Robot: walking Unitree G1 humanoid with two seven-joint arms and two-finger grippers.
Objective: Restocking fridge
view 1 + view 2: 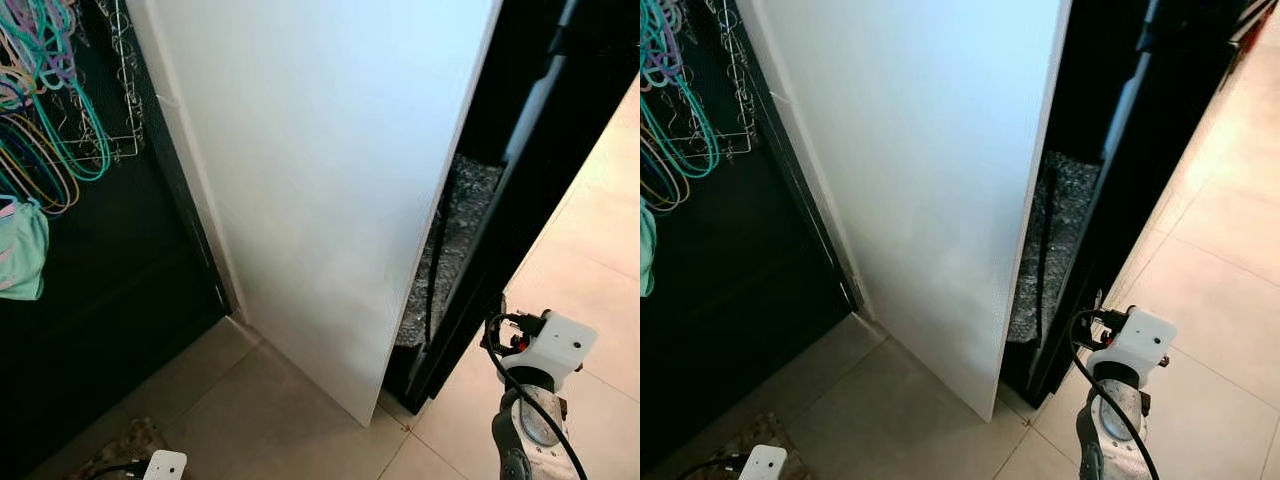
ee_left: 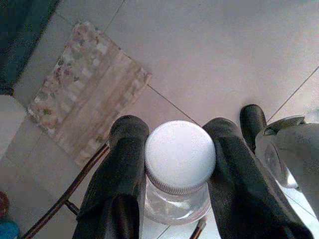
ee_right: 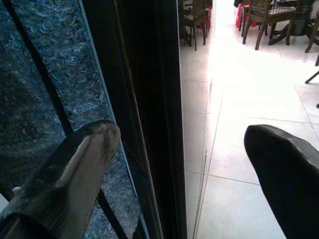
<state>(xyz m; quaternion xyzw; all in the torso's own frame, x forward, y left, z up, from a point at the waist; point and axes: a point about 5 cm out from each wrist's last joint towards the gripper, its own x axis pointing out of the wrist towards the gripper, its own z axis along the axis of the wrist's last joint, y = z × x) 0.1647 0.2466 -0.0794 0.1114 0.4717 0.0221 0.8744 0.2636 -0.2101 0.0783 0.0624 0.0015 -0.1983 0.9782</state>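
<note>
White-capped clear bottle (image 2: pixel 179 169) sat clamped in left gripper (image 2: pixel 174 174) below cap; likely smooth, light. Right gripper (image 3: pixel 184 169) gaped, empty.

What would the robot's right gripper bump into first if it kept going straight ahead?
Probably the black vertical edge: it stands almost midway between the open right gripper's fingers, with bubble wrap on one side and floor tiles on the other. Depth is unclear.
</note>
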